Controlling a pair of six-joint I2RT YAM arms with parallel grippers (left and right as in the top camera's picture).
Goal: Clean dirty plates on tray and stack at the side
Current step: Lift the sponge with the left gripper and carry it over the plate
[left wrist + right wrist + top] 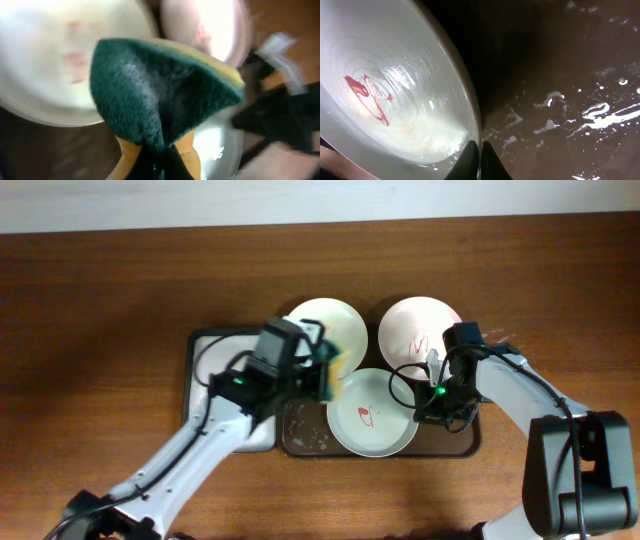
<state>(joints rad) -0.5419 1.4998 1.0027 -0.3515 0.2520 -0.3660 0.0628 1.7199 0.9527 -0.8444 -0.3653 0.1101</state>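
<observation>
- The right gripper (420, 402) (480, 157) has its two dark fingers pinched together on the thin rim of the pale green round shallow plate (372, 425) (395, 75). The bowl of the plate spreads out to the gripper's left.
- A red scribble stain (365, 95) lies in that plate's hollow, away from the pinched rim.
- Whether the held edge is lifted or lying flat cannot be told.
- To the right of this gripper's fingers lies the wet floor of the large dark brown rectangular tray (305, 438) (560, 100), streaked with white suds. The pale green plate sits in the near middle of it.
- The left gripper (310, 365) (156, 162) is clamped on a green-and-yellow scouring sponge (335, 372) (160, 90), which bulges out ahead of the fingers with its green face to the wrist camera.
- Beyond the sponge and to this gripper's left is the white round shallow plate (320, 320) (45, 60), faintly marked with reddish smears.
- Ahead and to its right is the pale pink round shallow plate (420, 325) (210, 30), also scribbled red. All three plates are on the brown tray.
- From overhead the sponge hangs over the spot where the white plate and the pale green plate meet. It touches neither.
- Behind the left gripper, under its arm, sits a smaller white-lined tray (205, 350) on the brown wooden table (100, 300), just beside the brown tray.
</observation>
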